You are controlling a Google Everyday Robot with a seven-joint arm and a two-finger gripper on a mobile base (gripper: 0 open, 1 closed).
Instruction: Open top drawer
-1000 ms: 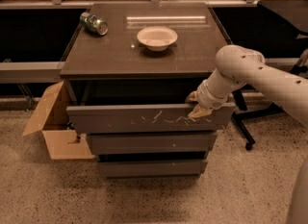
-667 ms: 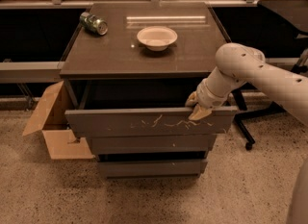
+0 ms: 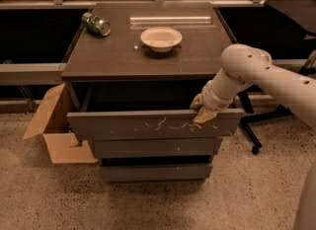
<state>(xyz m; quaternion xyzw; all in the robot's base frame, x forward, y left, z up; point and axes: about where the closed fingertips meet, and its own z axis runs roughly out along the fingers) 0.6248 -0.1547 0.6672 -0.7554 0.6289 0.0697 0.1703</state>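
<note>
Top drawer [image 3: 123,124] stands partly out of the cabinet [image 3: 108,58], its front clear of the cabinet's front edge with a dark gap showing behind it. Pale squiggly scratches run across the middle and right of the front.

Gripper [image 3: 201,110] sits at the cabinet's front right, on the top edge of the top drawer. It is opening over that edge: one pale finger [image 3: 205,116] lies down the outer face, the other goes behind the front. The white arm [image 3: 266,73] comes in from the cabinet's right.

Two narrower drawers [image 3: 155,148] below the top drawer sit further back in the cabinet.

On the cabinet top: a white bowl [image 3: 161,38] near the middle toward the back, and a green can [image 3: 96,23] lying on its side at the back left corner.

An open cardboard box [image 3: 54,128] sits on the floor just beside the cabinet's left side. A chair base with a caster [image 3: 253,137] is on the cabinet's right.
</note>
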